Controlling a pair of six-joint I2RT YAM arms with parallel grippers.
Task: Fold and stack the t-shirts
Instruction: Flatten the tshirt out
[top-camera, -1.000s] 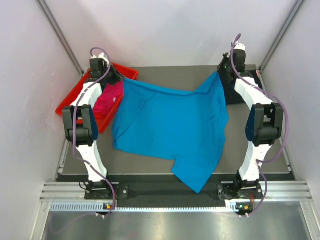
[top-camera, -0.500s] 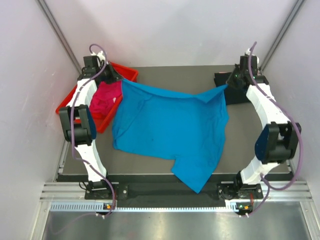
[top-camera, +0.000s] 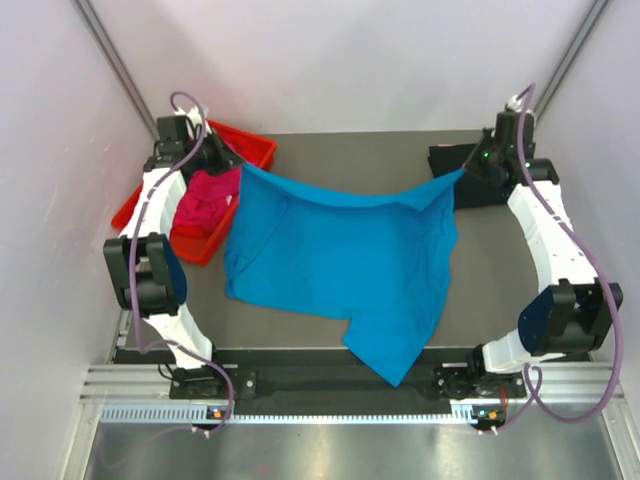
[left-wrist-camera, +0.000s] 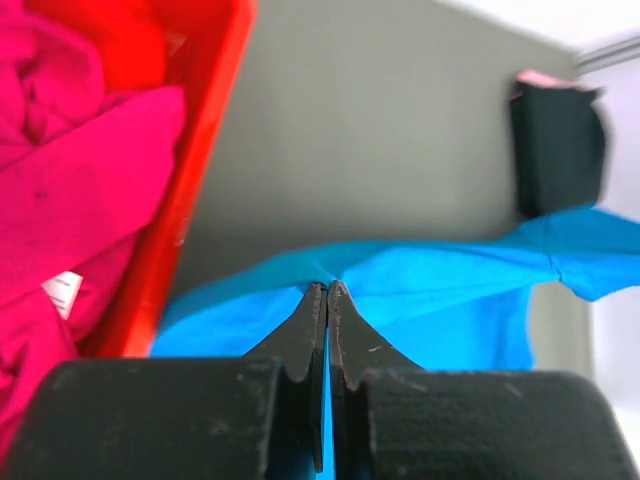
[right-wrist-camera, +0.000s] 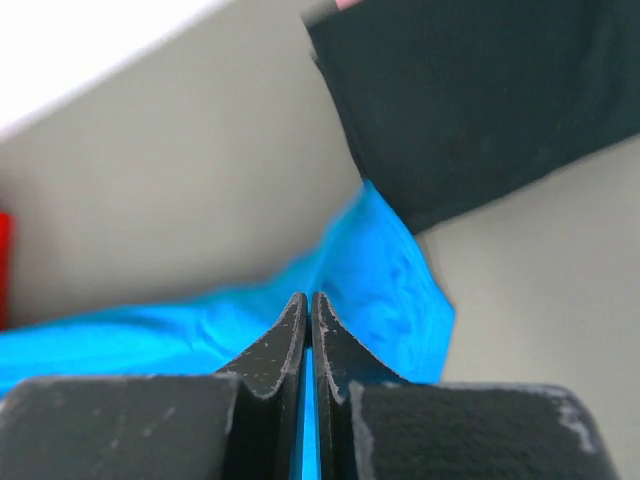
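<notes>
I have the left end effector (left-wrist-camera: 327, 292) and right end effector (right-wrist-camera: 308, 300) pressed together, each pinching a far corner of the turquoise t-shirt (top-camera: 340, 260), one beside the red tray (top-camera: 255, 148), one by the black t-shirt (top-camera: 452, 160). The far edge hangs stretched between them and the rest lies on the tabletop (top-camera: 350, 150). I'd pull evenly, wrists level, then lay it flat

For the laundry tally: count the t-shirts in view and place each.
3. The blue t-shirt spreads across the middle; the pink t-shirt lies bunched in the red tray at far left; the black t-shirt lies at far right. Others may hide underneath.
</notes>
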